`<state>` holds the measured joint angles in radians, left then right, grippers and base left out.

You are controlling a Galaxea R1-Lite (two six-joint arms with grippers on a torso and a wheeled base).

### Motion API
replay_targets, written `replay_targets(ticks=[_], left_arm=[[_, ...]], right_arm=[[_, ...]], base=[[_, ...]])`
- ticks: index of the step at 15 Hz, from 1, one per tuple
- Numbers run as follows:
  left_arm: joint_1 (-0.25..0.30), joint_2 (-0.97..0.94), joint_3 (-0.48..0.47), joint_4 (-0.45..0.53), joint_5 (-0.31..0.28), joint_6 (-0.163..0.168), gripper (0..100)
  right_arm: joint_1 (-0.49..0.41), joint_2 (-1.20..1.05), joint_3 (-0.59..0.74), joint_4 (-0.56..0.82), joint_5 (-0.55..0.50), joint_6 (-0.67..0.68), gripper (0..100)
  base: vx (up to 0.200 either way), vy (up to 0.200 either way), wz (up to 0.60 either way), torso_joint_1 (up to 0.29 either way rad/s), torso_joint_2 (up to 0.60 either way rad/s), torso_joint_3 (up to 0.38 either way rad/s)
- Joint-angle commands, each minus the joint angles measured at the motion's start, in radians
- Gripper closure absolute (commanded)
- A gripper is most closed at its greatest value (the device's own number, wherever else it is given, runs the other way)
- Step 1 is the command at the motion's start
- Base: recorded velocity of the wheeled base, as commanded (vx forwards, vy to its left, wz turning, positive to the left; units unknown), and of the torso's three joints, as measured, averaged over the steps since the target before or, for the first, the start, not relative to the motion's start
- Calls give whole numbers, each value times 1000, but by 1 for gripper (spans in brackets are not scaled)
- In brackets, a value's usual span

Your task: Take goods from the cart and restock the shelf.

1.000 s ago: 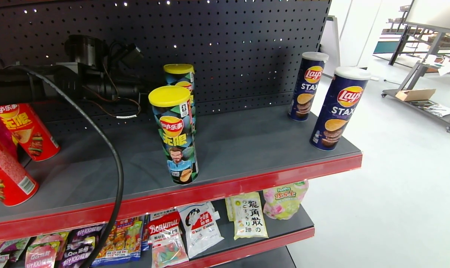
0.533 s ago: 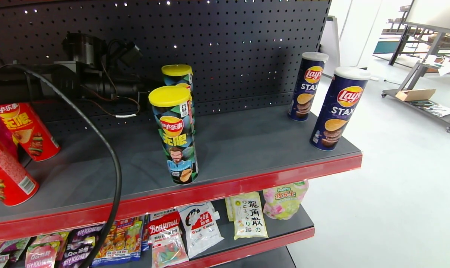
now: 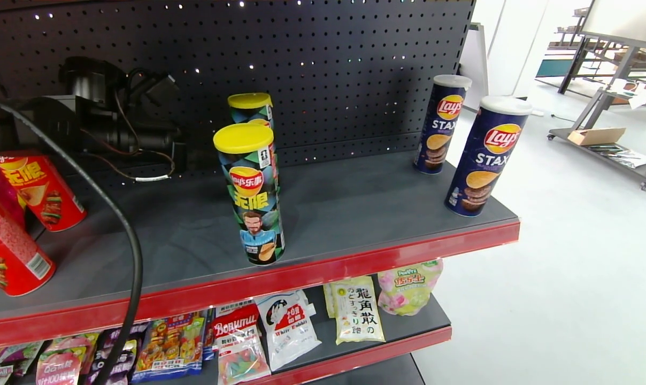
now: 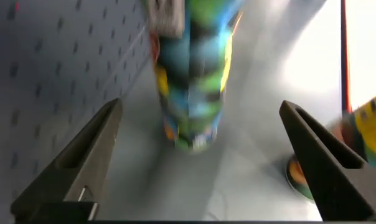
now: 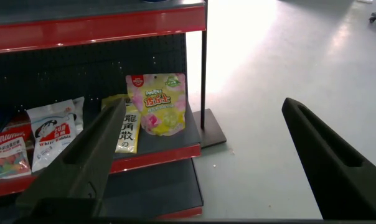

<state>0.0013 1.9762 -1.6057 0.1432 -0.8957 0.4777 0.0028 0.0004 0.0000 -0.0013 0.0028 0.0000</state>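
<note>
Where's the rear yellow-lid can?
Head view: rear yellow-lid can stands upright midway along the upper shelf, by the pegboard, directly behind the front yellow-lid can.

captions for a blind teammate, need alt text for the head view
A grey shelf holds two yellow-lidded chip cans mid-shelf, one behind the other, two blue cans at its right end and red cans at the left. The robot's left arm sits by the pegboard; snack bags lie on the shelf below.

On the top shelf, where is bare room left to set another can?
Widest bare patch: between the yellow-lid cans and the blue cans. A second lies between the red cans and the yellow-lid cans, though a cable crosses it. Crowded: the bags below.
</note>
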Motion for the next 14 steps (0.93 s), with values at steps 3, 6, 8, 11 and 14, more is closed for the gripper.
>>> replay_targets(ticks=[3, 6, 8, 11, 14], left_arm=[[68, -211, 276, -1, 32, 10, 0], [109, -418, 489, -1, 153, 6, 0], [131, -597, 650, -2, 264, -5, 0], [155, -886, 868, -7, 390, -77, 0], [149, -1234, 1041, -5, 452, -390, 0]], right_arm=[[0, 1, 0, 0, 0, 0, 0], [0, 1, 0, 0, 0, 0, 0], [0, 1, 0, 0, 0, 0, 0], [2, 1, 0, 0, 0, 0, 0], [2, 1, 0, 0, 0, 0, 0]], base=[[0, 0, 0, 0, 0, 0], [0, 0, 0, 0, 0, 0], [0, 0, 0, 0, 0, 0], [0, 0, 0, 0, 0, 0], [0, 0, 0, 0, 0, 0]])
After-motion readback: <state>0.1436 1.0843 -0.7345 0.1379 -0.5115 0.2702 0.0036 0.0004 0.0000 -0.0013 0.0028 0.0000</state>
